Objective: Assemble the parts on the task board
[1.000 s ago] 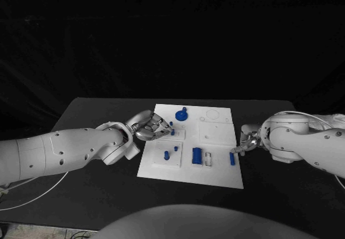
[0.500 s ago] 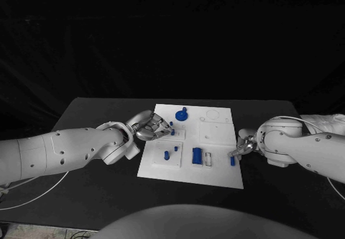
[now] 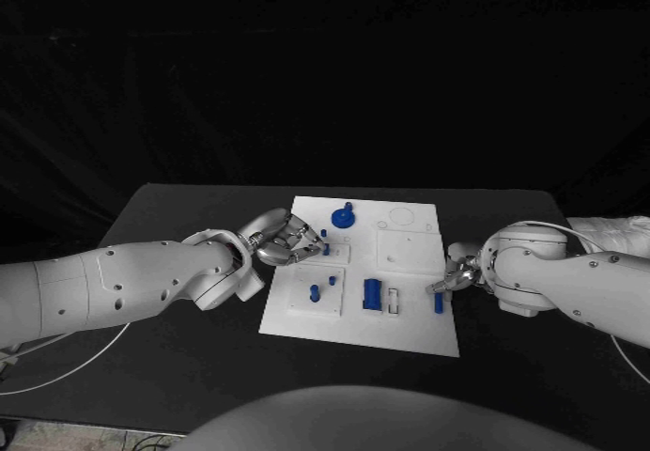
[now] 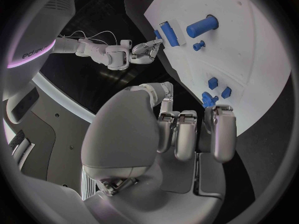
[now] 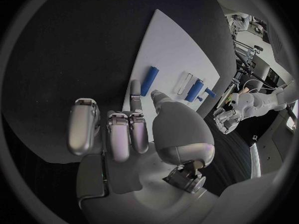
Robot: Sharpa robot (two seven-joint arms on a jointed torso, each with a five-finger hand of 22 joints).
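The white task board (image 3: 407, 249) lies mid-table with blue parts on it: a round knob (image 3: 342, 218), small pegs (image 3: 315, 292), a block (image 3: 371, 293) and a slim bar (image 3: 438, 301) near its right edge. My left hand (image 3: 285, 240) rests at the board's left edge, fingers (image 4: 187, 134) curled in with nothing in them, beside small blue pieces (image 4: 211, 99). At the right edge my right hand (image 3: 460, 272) hovers just above the bar (image 5: 149, 80). One finger (image 5: 134, 92) and the thumb reach towards the bar's far end and hold nothing.
A pale slot piece (image 3: 393, 301) sits between the block and the bar. Black table (image 3: 190, 357) surrounds the board, with bare room in front and on both sides. A white cable (image 3: 54, 348) trails at the left front.
My right hand has edged left towards the board's right edge, closer to the slim blue bar. The left hand and the parts have not moved.
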